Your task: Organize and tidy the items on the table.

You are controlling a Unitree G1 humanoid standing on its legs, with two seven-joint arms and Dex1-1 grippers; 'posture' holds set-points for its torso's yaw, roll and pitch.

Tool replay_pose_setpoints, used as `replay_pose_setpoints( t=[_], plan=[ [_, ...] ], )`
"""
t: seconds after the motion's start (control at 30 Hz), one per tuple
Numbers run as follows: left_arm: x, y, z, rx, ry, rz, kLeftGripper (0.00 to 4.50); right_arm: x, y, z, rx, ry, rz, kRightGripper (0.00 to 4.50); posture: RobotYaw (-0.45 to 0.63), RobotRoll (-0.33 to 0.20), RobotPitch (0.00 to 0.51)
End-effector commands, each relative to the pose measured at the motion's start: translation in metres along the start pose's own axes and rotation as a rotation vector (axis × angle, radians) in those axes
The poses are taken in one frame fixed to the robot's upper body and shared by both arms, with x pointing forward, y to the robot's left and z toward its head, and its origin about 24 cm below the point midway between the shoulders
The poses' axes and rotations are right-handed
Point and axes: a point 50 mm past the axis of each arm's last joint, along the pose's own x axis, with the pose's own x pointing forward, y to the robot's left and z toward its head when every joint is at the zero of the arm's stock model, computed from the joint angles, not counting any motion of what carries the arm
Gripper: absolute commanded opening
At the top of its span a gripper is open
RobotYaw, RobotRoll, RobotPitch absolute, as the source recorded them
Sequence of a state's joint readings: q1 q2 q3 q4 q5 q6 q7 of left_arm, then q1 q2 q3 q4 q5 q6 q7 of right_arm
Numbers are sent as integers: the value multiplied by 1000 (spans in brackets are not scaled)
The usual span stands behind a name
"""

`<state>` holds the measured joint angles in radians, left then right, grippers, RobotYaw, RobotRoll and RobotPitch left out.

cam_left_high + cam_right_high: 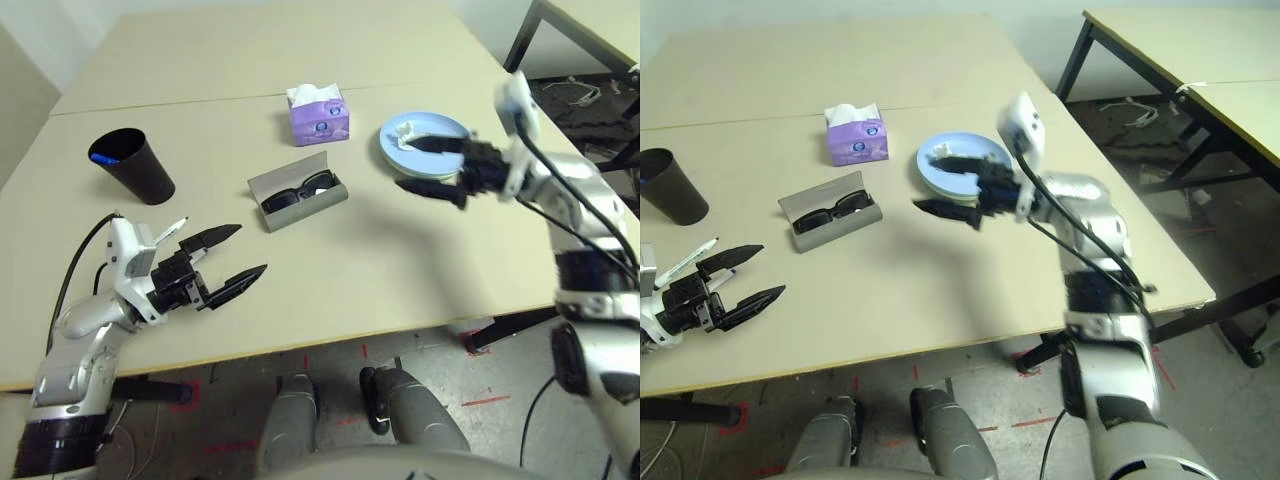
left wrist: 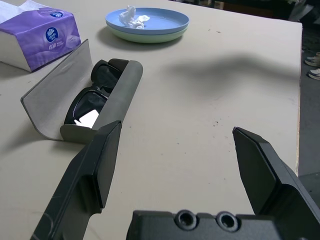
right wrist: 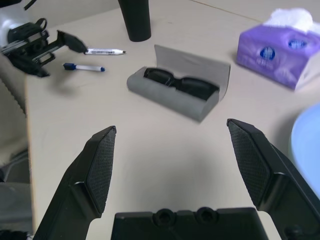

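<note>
Two jaws sets, left (image 1: 248, 262) and right (image 1: 948, 190), stood spread and empty. Sunglasses (image 1: 300, 192) lay inside the open case (image 1: 308, 208) on the counter (image 1: 330, 290); we needed to steady its body, then fold the lid gently.

Tissue box: purple (image 1: 320, 124), white tissue showing at its top
Second table: beige with dark metal legs (image 1: 1200, 62), beyond the picture-right side, apart
Floor: grey (image 1: 335, 428), red marks on it (image 1: 487, 400)
Cable: dark, on floor (image 1: 537, 420)
Wall: pale, behind (image 1: 890, 8)
</note>
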<state>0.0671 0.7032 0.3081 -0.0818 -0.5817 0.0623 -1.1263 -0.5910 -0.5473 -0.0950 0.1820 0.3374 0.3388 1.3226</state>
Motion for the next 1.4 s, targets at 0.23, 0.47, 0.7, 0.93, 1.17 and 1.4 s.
replay_pose_setpoints(
  t=[0.23, 0.47, 0.7, 0.93, 1.17, 1.4],
  plan=[
    [-9, 5, 0, 2, 29, 16, 4500, -25, 22, -29, -95, -18, 37, 4486, -75, 0, 191],
    [-11, 9, -3, 19, 54, 78, 4500, -14, 26, -42, -59, -78, 47, 4486, -57, 0, 184],
    [-17, 19, -12, 59, 101, 295, 4500, -15, 27, -53, -68, -78, 19, 4486, -49, 0, 177],
    [-7, 33, -22, 65, 109, 503, 4500, -12, 34, -58, -54, -75, 11, 4486, -56, 0, 173],
    [15, 51, -24, 54, 79, 575, 4500, -11, 34, -58, -54, -76, -10, 4486, -76, 0, 165],
    [28, 65, -26, 34, 47, 625, 3657, -12, 36, -57, -56, -72, -32, 4500, -86, 0, 161]
  ],
)
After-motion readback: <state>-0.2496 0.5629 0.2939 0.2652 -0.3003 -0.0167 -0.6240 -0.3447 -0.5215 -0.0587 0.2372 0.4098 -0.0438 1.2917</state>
